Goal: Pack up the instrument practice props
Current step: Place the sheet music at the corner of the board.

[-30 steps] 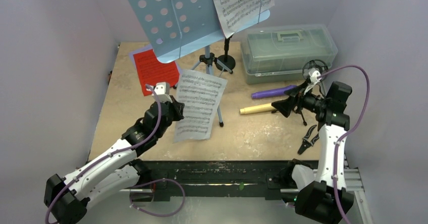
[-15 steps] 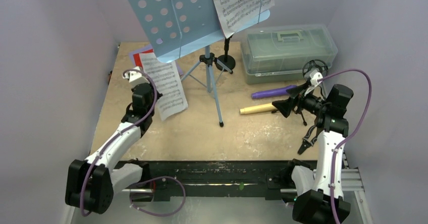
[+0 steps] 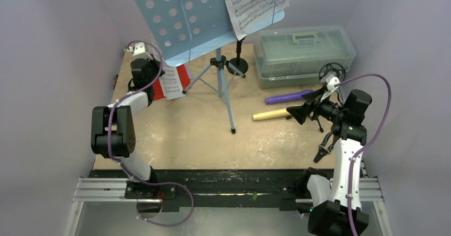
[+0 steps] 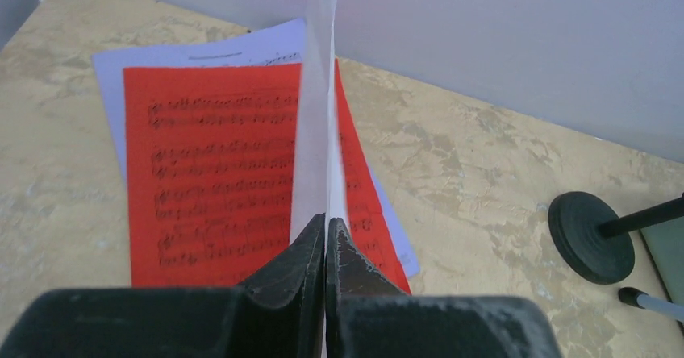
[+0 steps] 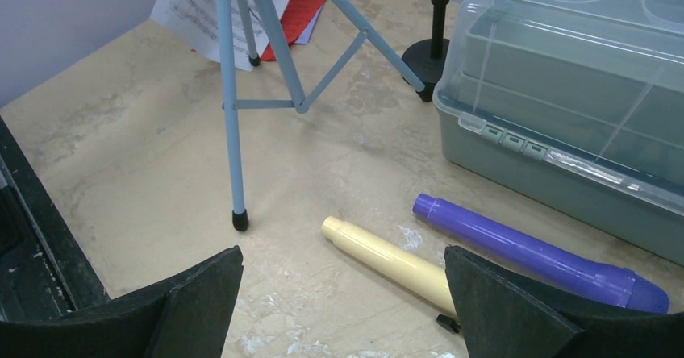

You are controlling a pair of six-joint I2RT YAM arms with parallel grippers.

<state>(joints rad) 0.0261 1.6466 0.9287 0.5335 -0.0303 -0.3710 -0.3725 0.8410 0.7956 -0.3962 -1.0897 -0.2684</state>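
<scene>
The light-blue music rest [image 3: 181,18] stands on its tripod legs [image 5: 230,116] at the back, with one printed sheet [image 3: 255,2] on it. My left gripper [image 4: 326,222] is shut on the edge of another sheet of music [image 4: 319,92], held upright just over the red sheet of music at the far left. In the top view that sheet [image 3: 173,82] hangs beside the left gripper [image 3: 151,84]. My right gripper [image 5: 343,253] is open above the table, over the cream microphone [image 5: 387,261] and next to the purple microphone [image 5: 516,249]. A black mic holder [image 3: 237,64] stands behind the tripod.
The translucent grey-green box [image 3: 303,52] with a handle sits shut at the back right. Small black pliers [image 3: 324,148] lie near the right arm's base. A second black mic holder [image 3: 332,71] stands by the right arm. Walls close in on both sides.
My left arm has swung the sheet of music from the middle of the table to the far left, over the red sheet. The right arm has barely moved.
</scene>
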